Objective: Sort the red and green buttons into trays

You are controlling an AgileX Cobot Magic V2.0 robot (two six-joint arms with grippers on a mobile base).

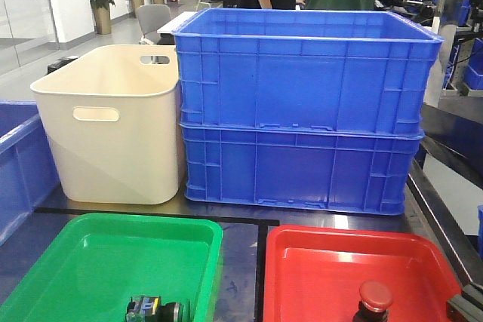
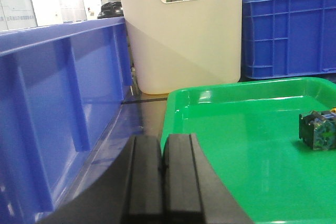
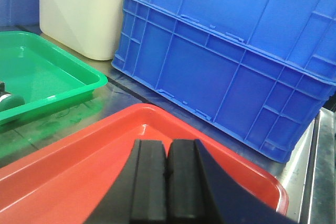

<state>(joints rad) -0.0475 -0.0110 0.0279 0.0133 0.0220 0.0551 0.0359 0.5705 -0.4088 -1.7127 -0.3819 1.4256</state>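
Observation:
A green button (image 1: 155, 310) lies on its side in the green tray (image 1: 90, 262), at the tray's near edge; the left wrist view shows the same green button (image 2: 317, 130) at the right. The red button (image 1: 374, 298) stands cap up in the red tray (image 1: 324, 254). My left gripper (image 2: 162, 153) is shut and empty, low over the green tray's (image 2: 252, 150) left rim. My right gripper (image 3: 167, 156) is shut and empty above the red tray (image 3: 79, 171). A dark part of the right arm (image 1: 468, 303) shows at the front view's lower right.
Two stacked blue crates (image 1: 302, 111) and a cream handled bin (image 1: 113, 126) stand behind the trays. Another blue crate (image 2: 58, 103) lines the left side. A metal table edge (image 3: 320, 166) runs on the right. People stand behind the crates.

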